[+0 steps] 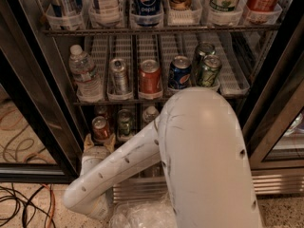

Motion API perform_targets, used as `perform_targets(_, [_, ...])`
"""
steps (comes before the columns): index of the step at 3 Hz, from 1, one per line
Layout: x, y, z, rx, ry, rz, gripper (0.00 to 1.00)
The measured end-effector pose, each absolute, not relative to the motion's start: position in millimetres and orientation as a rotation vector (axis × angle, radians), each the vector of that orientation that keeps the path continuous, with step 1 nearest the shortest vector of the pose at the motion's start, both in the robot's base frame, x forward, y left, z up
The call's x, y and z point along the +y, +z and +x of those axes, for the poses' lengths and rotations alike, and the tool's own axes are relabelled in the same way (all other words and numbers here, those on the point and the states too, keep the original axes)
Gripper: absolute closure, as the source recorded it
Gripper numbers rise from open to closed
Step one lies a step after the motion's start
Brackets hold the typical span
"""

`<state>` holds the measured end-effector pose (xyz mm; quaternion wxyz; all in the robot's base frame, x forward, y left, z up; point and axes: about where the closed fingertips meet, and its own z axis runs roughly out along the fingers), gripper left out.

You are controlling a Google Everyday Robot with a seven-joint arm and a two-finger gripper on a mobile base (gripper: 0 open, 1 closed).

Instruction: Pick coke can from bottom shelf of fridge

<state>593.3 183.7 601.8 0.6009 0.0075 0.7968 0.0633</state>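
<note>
The fridge [62, 94] is open, and the white arm [128, 167] reaches down and to the left, into its lowest part. The gripper [99, 142] is at the front of the bottom shelf [125, 138], on the left side. Its jaws are spread apart. One tan fingertip [88, 141] is on the left of the coke can [100, 127] and the other is on the right, down by the can's bottom. So the can sits between the jaws, or just behind them. I cannot tell if the tips touch it. The coke can stands up straight in the left lane of the bottom shelf, with its silver top showing. Just beside it, on the right, is a dark green can [125, 123], and next to that is a bottle cap [150, 113]. The fat part of the arm hides the rest of this shelf. On the rack above stand a water bottle [85, 75], a silver can [118, 75], a brown-red can [150, 76], a blue Pepsi can [179, 73] and two green cans [209, 70]. Wires [23, 203] lie on the floor at the left.
</note>
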Motion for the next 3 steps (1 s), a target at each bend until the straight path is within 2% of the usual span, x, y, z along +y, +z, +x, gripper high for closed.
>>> perform_targets(3, [184.1,600.9,622.7,1.84,0.096,-0.007,0.37])
